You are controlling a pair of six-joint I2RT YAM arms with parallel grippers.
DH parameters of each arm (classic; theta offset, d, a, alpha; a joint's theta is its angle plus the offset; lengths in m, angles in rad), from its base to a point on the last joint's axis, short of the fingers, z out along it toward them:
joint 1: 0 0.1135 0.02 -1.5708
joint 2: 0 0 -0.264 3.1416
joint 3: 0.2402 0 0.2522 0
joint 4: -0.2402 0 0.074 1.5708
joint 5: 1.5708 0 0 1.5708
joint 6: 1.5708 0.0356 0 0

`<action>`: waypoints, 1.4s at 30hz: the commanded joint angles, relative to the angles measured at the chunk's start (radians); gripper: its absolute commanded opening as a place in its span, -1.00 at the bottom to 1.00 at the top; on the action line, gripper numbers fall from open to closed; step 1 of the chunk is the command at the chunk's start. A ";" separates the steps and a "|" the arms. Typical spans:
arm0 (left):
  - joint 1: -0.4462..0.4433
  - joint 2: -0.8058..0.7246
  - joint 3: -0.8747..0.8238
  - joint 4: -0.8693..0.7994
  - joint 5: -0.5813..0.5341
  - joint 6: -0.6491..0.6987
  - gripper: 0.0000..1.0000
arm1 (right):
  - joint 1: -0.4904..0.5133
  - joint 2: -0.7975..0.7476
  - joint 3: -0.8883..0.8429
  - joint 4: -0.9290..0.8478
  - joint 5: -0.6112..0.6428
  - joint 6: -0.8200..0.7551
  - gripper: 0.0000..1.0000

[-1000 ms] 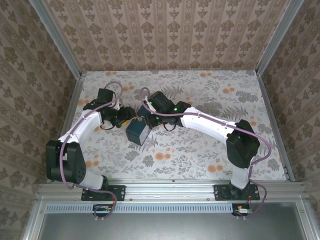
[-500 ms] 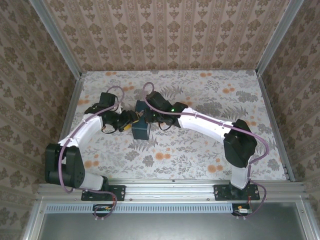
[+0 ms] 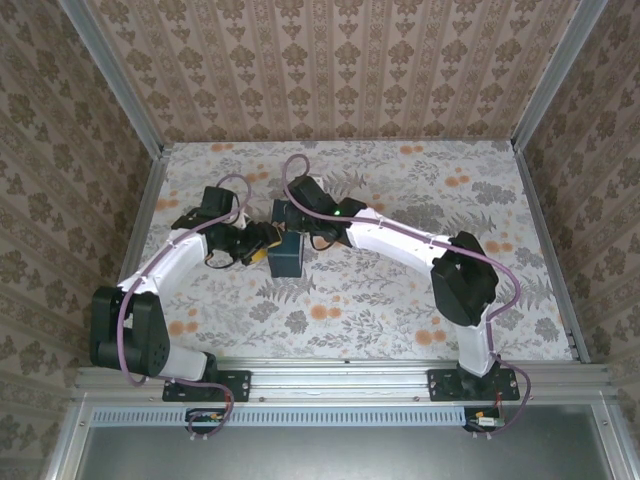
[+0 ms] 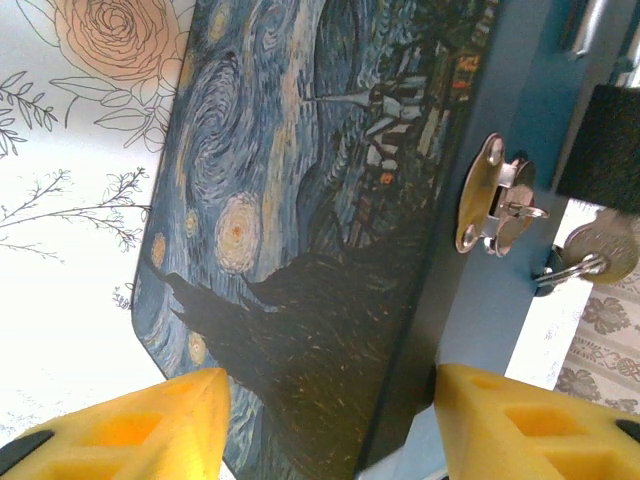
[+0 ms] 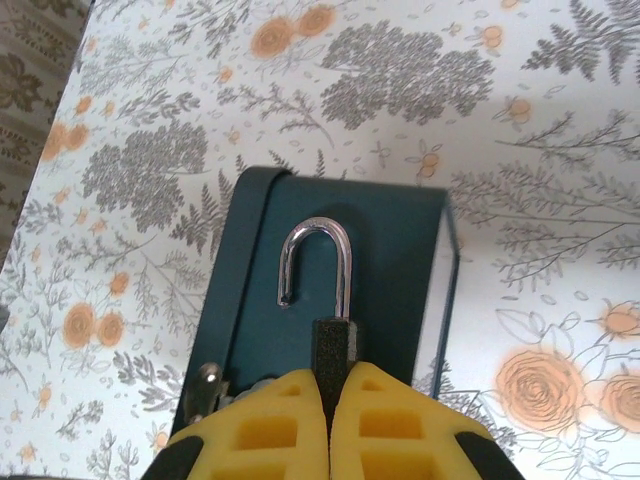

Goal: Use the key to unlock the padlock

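The padlock (image 5: 335,345) is a small black body with a silver shackle (image 5: 316,258), which stands open with one end free. My right gripper (image 5: 330,378) is shut on the black body, above a dark blue box (image 5: 400,250). In the left wrist view the padlock (image 4: 607,140) shows at the right edge, with the silver key (image 4: 603,250) and its ring hanging under it. The box's starry swirl print (image 4: 290,230) faces that camera, and its silver hasp (image 4: 494,196) has nothing through it. My left gripper (image 4: 330,405) holds the box between its yellow fingers (image 4: 150,420). From above, the box (image 3: 286,256) sits between both grippers.
The table (image 3: 400,290) has a grey leaf and orange flower print. Patterned walls close it in at the back and both sides, with metal rails (image 3: 345,375) along the near edge. Both arms meet left of the table's middle.
The left gripper has carried the box slightly right and back and turned it more upright. The right gripper has moved back, keeping the padlock just behind the box.
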 commanded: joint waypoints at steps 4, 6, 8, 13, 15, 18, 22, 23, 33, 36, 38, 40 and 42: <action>0.020 0.011 0.082 -0.056 0.020 0.019 0.15 | -0.119 -0.177 -0.125 0.004 0.002 -0.054 -1.00; 0.021 0.012 0.112 -0.065 0.030 0.042 0.16 | -0.177 -0.223 -0.211 0.012 -0.052 -0.075 -0.92; 0.020 0.016 0.140 -0.089 0.026 0.079 0.17 | -0.250 -0.250 -0.324 0.035 -0.117 -0.100 -0.93; 0.023 0.032 0.186 -0.156 -0.057 0.160 0.18 | -0.417 -0.286 -0.605 0.123 -0.218 -0.148 -0.90; 0.023 0.040 0.195 -0.162 -0.090 0.171 0.18 | -0.469 -0.295 -0.673 0.141 -0.230 -0.155 -0.86; 0.027 0.056 0.198 -0.149 -0.103 0.175 0.17 | -0.520 -0.312 -0.727 0.155 -0.255 -0.177 -0.78; 0.028 0.077 0.204 -0.147 -0.121 0.181 0.17 | -0.570 -0.324 -0.712 0.055 -0.245 -0.205 0.05; 0.030 0.082 0.206 -0.150 -0.128 0.183 0.17 | -0.581 -0.336 -0.706 0.033 -0.228 -0.216 0.11; 0.033 0.129 0.198 -0.098 -0.030 0.201 0.15 | -0.403 -0.408 -0.592 0.167 -0.394 -0.214 -0.30; 0.025 0.135 0.189 -0.078 0.003 0.187 0.15 | -0.301 -0.285 -0.565 0.364 -0.516 -0.095 -0.42; 0.022 0.131 0.178 -0.065 0.016 0.178 0.15 | -0.254 -0.195 -0.533 0.464 -0.563 -0.022 -0.47; 0.020 0.129 0.170 -0.054 0.028 0.168 0.15 | -0.213 -0.129 -0.496 0.518 -0.577 0.017 -0.48; 0.019 0.127 0.165 -0.038 0.046 0.156 0.15 | -0.179 -0.072 -0.448 0.528 -0.596 0.038 -0.48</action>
